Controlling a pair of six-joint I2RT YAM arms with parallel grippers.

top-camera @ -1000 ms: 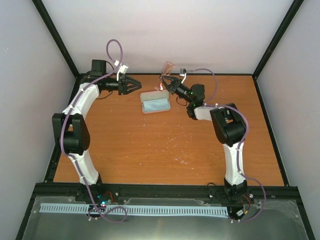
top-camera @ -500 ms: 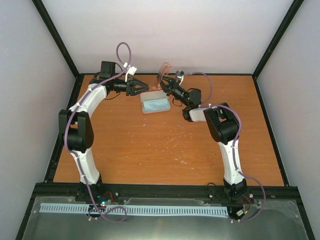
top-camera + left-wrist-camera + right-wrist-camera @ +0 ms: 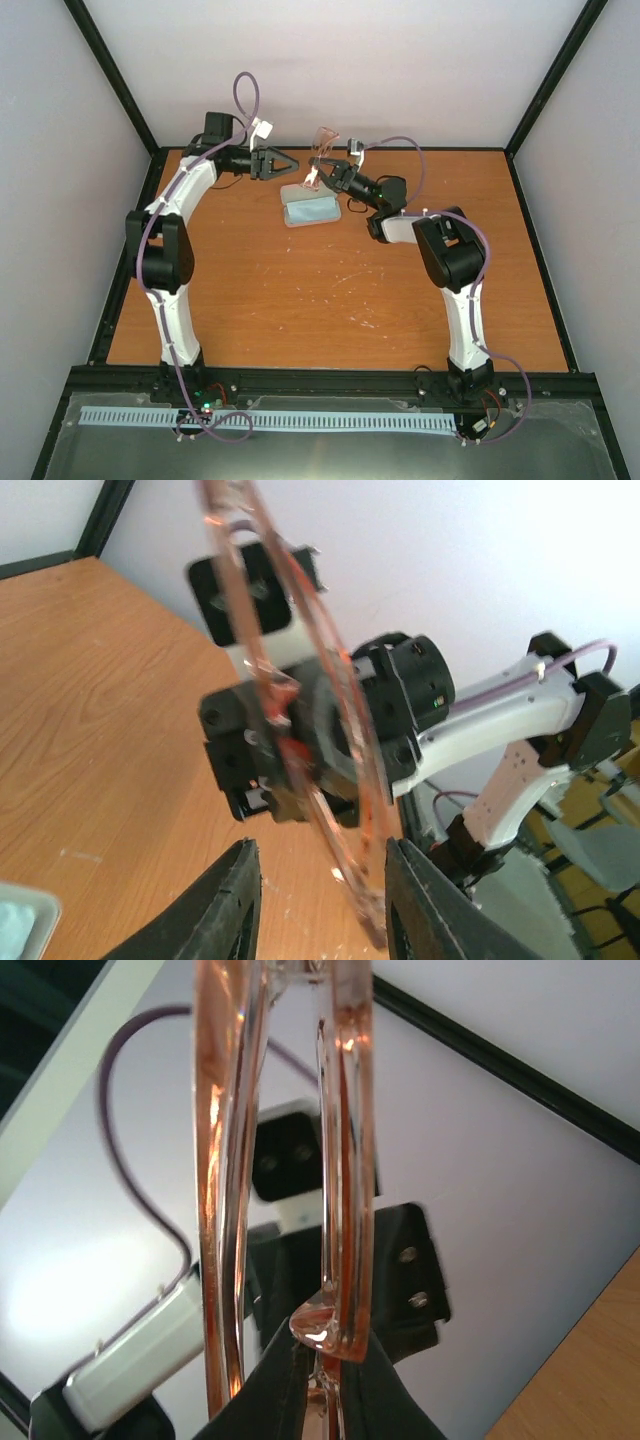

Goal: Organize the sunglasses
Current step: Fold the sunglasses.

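Holding the sunglasses (image 3: 324, 135) up near the table's (image 3: 300, 300) far edge, the right jaws are clamped on the frame. Just beside them the left jaws are spread apart.

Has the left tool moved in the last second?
Yes. The left tool moved right, toward the pale oblong case and the translucent amber sunglasses.

Orange-brown wood worktop (image 3: 300, 300), scuffed pale near the middle. Plain white back wall (image 3: 340, 70) along the far edge. Pale grey left wall (image 3: 50, 220) and right wall (image 3: 600, 230) along the side edges. Black posts (image 3: 113, 78) slanting up from both far corners. Black rail (image 3: 330, 378) along the near edge, then a grey sheet (image 3: 330, 455) with a white slotted strip (image 3: 270, 421). Soft, even light. Blurred pale furniture (image 3: 600, 845) past the worktop in the left wrist view.
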